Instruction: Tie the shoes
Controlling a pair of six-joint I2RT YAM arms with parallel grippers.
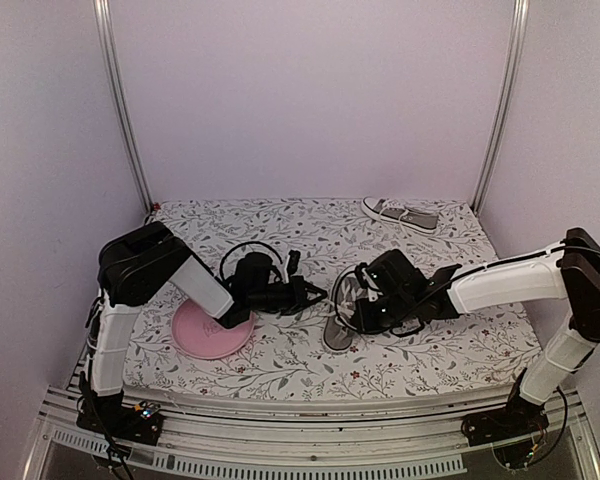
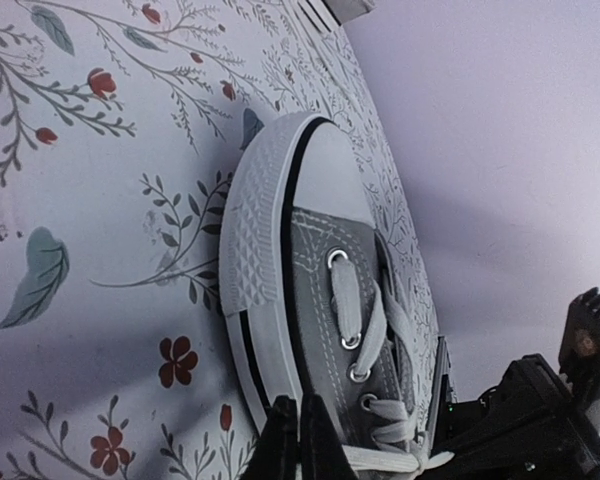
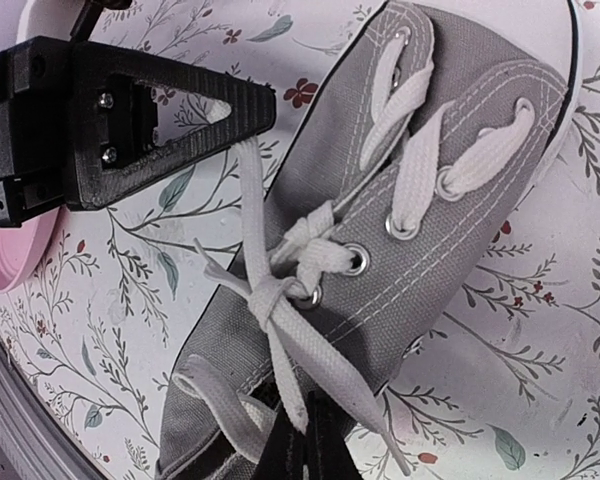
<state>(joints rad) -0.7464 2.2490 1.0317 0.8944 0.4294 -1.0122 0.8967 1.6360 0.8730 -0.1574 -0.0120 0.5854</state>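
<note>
Floral table (image 1: 280,225): near shoe (image 1: 337,337), far shoe (image 1: 401,214), pink plate (image 1: 202,340)

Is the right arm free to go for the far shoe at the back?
Likely not yet: the right gripper looks shut on a lace of the near shoe. The way to the far shoe is bare cloth, so after letting go, probably yes.

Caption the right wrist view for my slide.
Mid-tie: left fingers and right fingers each pinch a white lace strand running from the loose knot on the grey sneaker.
</note>
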